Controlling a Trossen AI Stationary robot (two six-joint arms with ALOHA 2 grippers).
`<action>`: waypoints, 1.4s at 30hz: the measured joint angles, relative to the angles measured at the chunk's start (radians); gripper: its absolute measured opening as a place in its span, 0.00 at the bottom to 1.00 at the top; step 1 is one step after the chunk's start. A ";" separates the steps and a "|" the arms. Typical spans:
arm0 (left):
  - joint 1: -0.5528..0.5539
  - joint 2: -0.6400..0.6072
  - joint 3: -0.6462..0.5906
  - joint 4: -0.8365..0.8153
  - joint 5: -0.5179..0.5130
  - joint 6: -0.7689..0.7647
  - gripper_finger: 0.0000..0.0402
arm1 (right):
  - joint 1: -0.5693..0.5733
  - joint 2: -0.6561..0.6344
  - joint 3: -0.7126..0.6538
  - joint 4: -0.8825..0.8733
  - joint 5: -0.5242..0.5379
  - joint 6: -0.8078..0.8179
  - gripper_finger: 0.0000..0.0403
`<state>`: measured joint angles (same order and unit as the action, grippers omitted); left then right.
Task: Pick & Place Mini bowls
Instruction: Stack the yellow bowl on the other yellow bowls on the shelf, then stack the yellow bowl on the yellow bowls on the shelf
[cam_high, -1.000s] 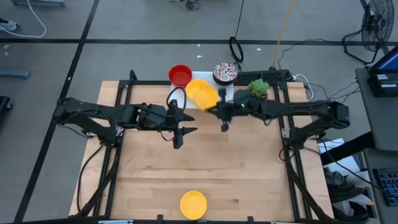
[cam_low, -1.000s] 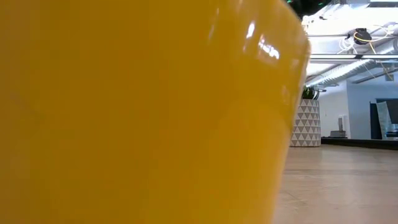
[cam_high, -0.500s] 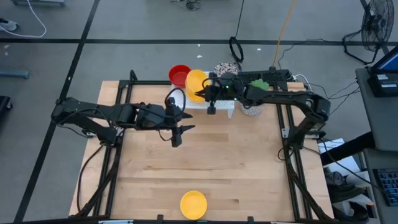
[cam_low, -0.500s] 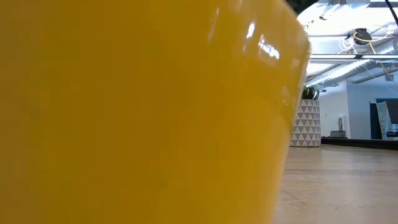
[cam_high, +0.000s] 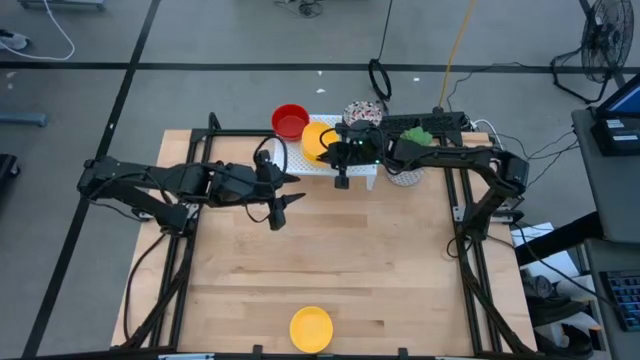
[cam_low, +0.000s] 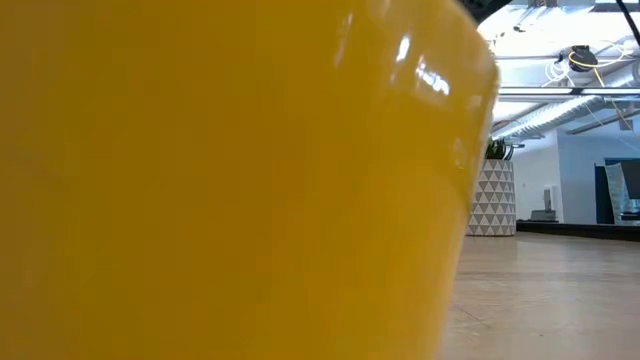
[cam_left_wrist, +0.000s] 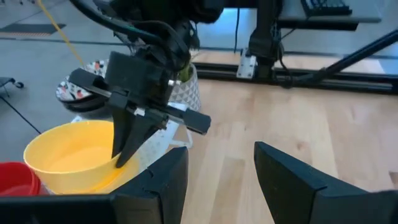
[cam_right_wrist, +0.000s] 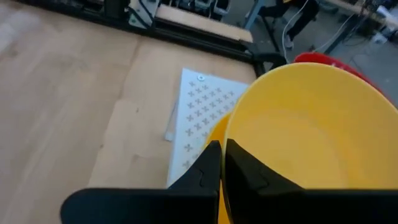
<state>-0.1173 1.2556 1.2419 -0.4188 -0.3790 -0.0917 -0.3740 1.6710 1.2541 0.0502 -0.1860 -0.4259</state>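
Observation:
My right gripper (cam_high: 333, 152) is shut on a yellow mini bowl (cam_high: 314, 140) over the white perforated rack (cam_high: 360, 168) at the table's far edge. A red bowl (cam_high: 290, 119) sits just left of it and a speckled bowl (cam_high: 362, 115) just beyond it. In the left wrist view the same yellow bowl (cam_left_wrist: 74, 155), red bowl (cam_left_wrist: 15, 177) and speckled bowl (cam_left_wrist: 81, 93) show. A second yellow bowl (cam_high: 311, 327) stands at the near edge and fills the low view (cam_low: 220, 180). My left gripper (cam_high: 278, 212) hovers open over the table, left of the rack. My right gripper pinches the yellow bowl's rim (cam_right_wrist: 231, 134) on the side facing the table's middle, one finger inside (cam_right_wrist: 249, 171) and one outside (cam_right_wrist: 202, 171). The fingers come mostly from the side, slanting down (cam_left_wrist: 127, 146). The bowl sits upright and about level over the rack; its base is hidden.
A small white patterned pot with a green plant (cam_high: 415, 142) stands right of the rack. Dark frame rails (cam_high: 190, 230) run along the table's left and right sides. Bare wood (cam_high: 360, 260) spreads between the arms and the near yellow bowl.
My right gripper has carried the yellow bowl toward the far edge and to the left, staying over the rack. The bowl has turned from tipped on edge to nearly level. My left gripper has drifted slightly left and toward the far edge, staying open.

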 joint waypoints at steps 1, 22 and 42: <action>0.000 -0.001 0.000 -0.004 0.000 0.000 0.47 | 0.000 0.000 0.001 -0.010 0.001 0.003 0.00; 0.000 -0.007 -0.001 -0.013 0.001 -0.023 0.47 | 0.010 -0.102 0.001 -0.175 0.059 0.060 0.03; -0.014 0.019 0.000 -0.111 0.230 -0.178 0.47 | 0.059 -0.290 -0.001 -0.272 0.059 0.118 0.42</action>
<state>-0.1310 1.2742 1.2415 -0.5295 -0.1494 -0.2697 -0.3149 1.3807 1.2530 -0.2221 -0.1270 -0.3081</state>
